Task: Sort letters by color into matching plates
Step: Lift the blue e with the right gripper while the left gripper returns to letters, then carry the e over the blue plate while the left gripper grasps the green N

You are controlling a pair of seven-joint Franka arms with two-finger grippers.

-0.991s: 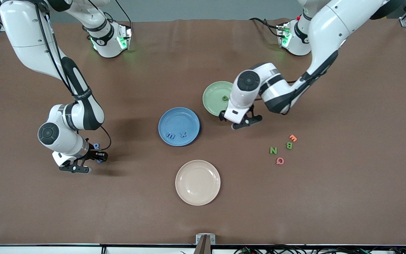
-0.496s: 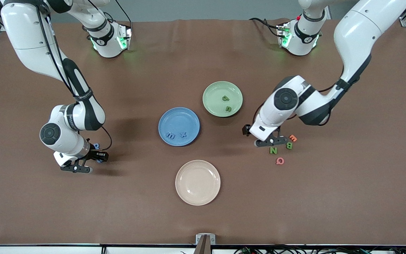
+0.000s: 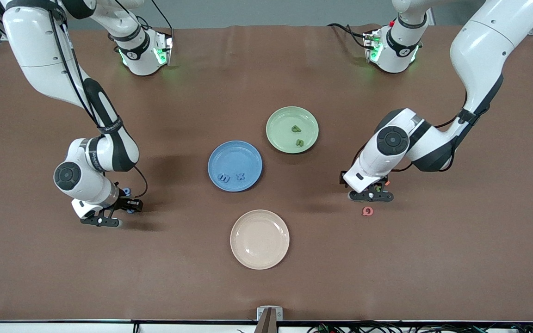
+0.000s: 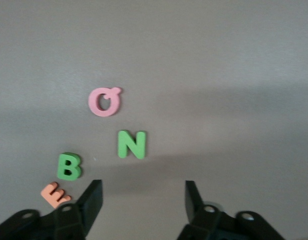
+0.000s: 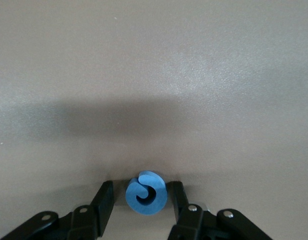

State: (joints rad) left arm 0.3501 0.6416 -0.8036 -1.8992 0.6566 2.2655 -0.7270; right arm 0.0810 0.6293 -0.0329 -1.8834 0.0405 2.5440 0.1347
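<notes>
A green N [image 4: 131,144] is framed just ahead of the left gripper [image 4: 142,200], jaws apart and empty; a blue letter [image 5: 145,193] lies between the right gripper's open jaws.

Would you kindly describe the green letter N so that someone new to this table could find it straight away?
Start at the left arm's end of the table, where the left hand hangs low over a small cluster of four foam letters. In the left wrist view the green N lies between the pink Q and the green B. It is the only straight-stroked green piece; the B is rounded, the E orange.
</notes>
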